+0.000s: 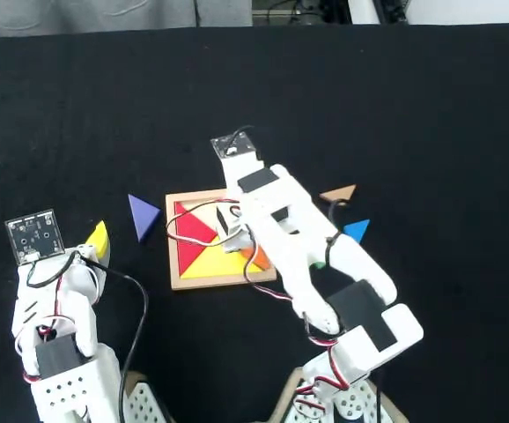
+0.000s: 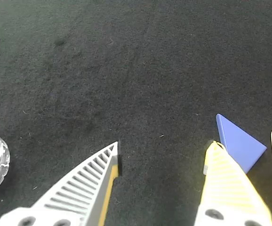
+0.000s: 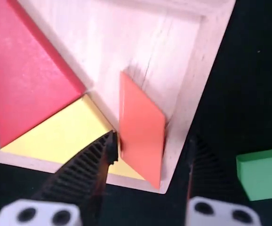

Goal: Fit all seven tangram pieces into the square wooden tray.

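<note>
gripper (image 3: 152, 140) of right arm straddles orange piece (image 3: 140, 122), jaws apart.

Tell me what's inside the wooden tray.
A red triangle, a yellow triangle and an orange parallelogram at the rim of the tray, plus bare wood. From above, the right arm covers its right side.

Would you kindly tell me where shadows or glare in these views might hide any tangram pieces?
High view: the light is even on the black cloth, with no glare; the right arm, not shadow, covers part of the tray. Right wrist view: the orange piece throws a faint shadow on the pale tray floor. Left wrist view: the purple triangle lies evenly lit on matte cloth.
</note>
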`<control>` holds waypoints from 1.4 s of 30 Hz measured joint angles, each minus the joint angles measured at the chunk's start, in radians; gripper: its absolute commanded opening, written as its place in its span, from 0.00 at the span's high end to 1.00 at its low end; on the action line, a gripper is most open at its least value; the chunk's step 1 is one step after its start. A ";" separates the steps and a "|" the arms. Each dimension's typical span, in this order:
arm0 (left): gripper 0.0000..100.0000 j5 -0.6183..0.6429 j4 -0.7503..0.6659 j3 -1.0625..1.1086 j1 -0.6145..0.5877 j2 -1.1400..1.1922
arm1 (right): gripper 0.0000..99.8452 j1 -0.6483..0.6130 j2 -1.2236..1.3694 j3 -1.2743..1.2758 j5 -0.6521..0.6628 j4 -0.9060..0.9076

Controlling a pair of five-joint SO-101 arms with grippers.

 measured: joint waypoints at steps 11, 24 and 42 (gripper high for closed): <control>0.71 0.000 0.000 0.000 0.000 0.000 | 0.99 0.002 -0.181 -0.031 0.066 0.017; 0.71 0.000 0.000 0.000 0.000 0.000 | 0.99 0.002 0.006 -0.015 0.104 -0.141; 0.71 0.000 0.000 0.000 0.000 0.000 | 0.99 0.066 0.072 -0.147 0.104 -0.071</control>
